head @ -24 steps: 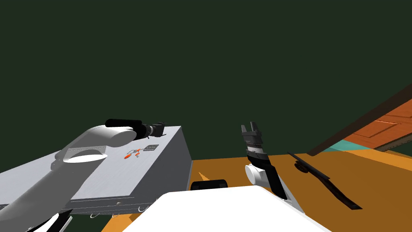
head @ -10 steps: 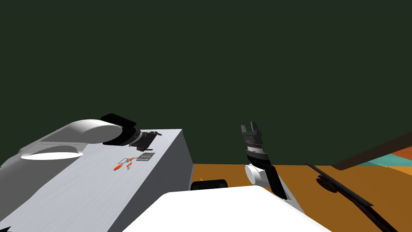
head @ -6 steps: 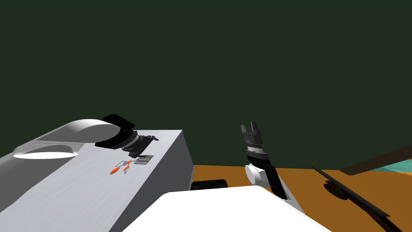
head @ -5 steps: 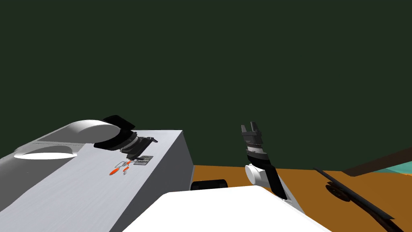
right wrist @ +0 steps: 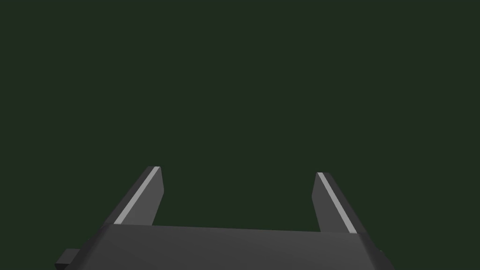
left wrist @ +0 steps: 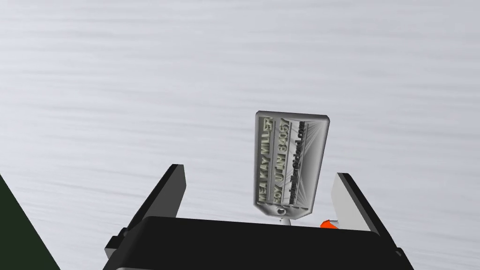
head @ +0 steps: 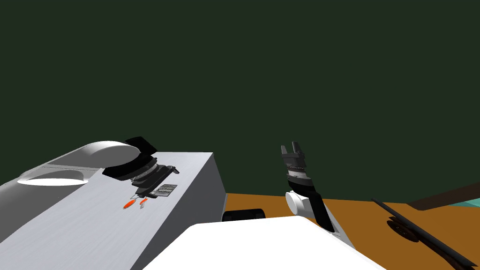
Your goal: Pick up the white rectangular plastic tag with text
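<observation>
Left gripper [left wrist: 258,172]: fingers spread wide, holding nothing. It hangs low over the top of a light grey cabinet [head: 84,229], pointing down at the surface.

Tag [left wrist: 290,164]: a grey rectangle with rounded corners and raised lettering, lying flat on the cabinet top. In the left wrist view it sits between my two fingers, closer to one finger [left wrist: 344,197] than to the other. Neither finger touches it. Its long side runs away from the gripper body, and the end with the small hole is nearest that body.

A small orange piece [left wrist: 328,224] shows just beside the tag's hole end, at the base of the nearer finger. In the head view, two orange-tipped items [head: 133,203] lie close beside the tag, toward me.

Right gripper [right wrist: 236,169]: fingers spread, empty. The arm is raised beside my chest, well apart from the cabinet.
</observation>
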Tool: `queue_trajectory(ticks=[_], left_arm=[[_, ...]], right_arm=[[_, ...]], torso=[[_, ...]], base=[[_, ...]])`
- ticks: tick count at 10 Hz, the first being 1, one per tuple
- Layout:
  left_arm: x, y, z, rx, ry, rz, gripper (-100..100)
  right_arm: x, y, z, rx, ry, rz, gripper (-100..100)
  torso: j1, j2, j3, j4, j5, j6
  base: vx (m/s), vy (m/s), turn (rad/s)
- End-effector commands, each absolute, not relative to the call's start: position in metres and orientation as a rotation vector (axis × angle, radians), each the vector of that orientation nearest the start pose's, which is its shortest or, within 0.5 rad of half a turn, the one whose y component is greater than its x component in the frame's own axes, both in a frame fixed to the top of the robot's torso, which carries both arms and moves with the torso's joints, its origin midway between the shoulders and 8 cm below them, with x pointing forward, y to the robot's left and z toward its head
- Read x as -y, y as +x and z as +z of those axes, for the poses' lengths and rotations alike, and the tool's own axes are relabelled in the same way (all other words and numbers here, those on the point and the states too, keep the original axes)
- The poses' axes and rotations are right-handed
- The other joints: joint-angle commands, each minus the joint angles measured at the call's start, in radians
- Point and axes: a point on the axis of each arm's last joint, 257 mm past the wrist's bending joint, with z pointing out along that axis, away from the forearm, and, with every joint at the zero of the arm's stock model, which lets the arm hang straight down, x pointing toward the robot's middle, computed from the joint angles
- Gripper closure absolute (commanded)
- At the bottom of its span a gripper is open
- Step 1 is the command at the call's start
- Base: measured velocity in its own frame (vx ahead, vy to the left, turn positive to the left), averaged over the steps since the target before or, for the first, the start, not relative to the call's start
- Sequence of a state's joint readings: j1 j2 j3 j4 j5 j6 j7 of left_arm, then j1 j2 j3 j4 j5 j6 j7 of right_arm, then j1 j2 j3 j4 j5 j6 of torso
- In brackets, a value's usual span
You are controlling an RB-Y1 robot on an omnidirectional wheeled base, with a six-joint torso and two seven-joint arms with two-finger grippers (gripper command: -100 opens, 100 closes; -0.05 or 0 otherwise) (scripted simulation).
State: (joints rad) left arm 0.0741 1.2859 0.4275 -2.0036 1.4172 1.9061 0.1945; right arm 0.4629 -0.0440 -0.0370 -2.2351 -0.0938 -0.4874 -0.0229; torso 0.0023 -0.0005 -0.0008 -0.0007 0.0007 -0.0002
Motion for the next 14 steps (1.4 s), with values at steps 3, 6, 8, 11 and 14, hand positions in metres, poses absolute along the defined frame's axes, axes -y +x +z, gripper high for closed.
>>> queue_trajectory(ticks=[3, 6, 8, 11, 14], left_arm=[[-0.448, 0.259, -0.146, -2.314, -2.097, -0.038, -100], [-0.439, 0.256, -0.156, -2.304, -2.111, -0.028, -100], [-0.431, 0.254, -0.164, -2.296, -2.120, -0.027, -100], [-0.424, 0.253, -0.169, -2.292, -2.124, -0.026, -100], [-0.424, 0.253, -0.169, -2.288, -2.128, -0.026, 100]], right_arm=[[0.298, 0.354, 0.016, -0.596, 0.710, 1.353, 0], [0.298, 0.354, 0.016, -0.596, 0.710, 1.353, 0], [0.298, 0.354, 0.016, -0.596, 0.710, 1.353, 0], [0.298, 0.354, 0.016, -0.596, 0.710, 1.353, 0], [0.298, 0.354, 0.016, -0.596, 0.710, 1.353, 0]], torso=[[0.000, 0.000, 0.000, 0.000, 0.000, 0.000], [0.001, 0.002, 0.001, 0.000, 0.000, 0.000], [0.003, 0.003, 0.002, 0.001, 0.001, 0.000], [0.000, 0.003, 0.002, 0.001, 0.001, 0.000], [-0.001, 0.001, 0.000, 0.000, 0.001, 0.001]], base=[[0.025, 0.004, 0.010], [-0.004, 0.032, -0.036], [-0.014, 0.032, -0.053], [-0.012, 0.012, -0.040], [0.000, 0.000, 0.000]])
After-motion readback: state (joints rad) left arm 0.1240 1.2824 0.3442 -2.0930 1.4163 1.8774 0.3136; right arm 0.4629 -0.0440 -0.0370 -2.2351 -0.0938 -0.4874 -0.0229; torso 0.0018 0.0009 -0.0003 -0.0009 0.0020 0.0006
